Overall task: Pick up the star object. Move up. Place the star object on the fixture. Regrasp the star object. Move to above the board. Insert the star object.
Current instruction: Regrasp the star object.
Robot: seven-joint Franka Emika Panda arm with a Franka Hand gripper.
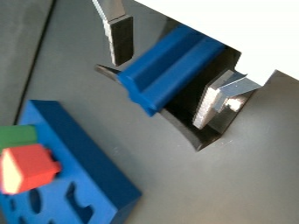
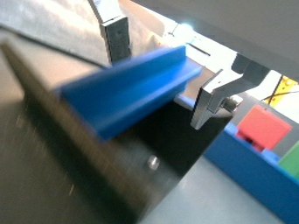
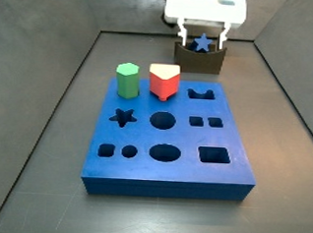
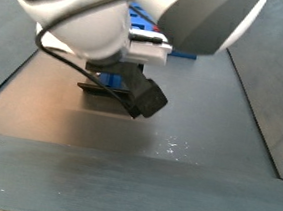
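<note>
The star object, a dark-blue prism with a star-shaped end, lies in the notch of the dark fixture. Both wrist views show it, and in a side view its star end sits atop the fixture. My gripper straddles the star object and is open. One finger stands on each side, with a visible gap to the piece. The blue board with its cut-out holes lies in front of the fixture. In a side view the arm hides most of this.
A green hexagonal peg and a red peg stand in the board's back row, close to the fixture. The board's corner shows with the red peg in a wrist view. Dark walls enclose the floor.
</note>
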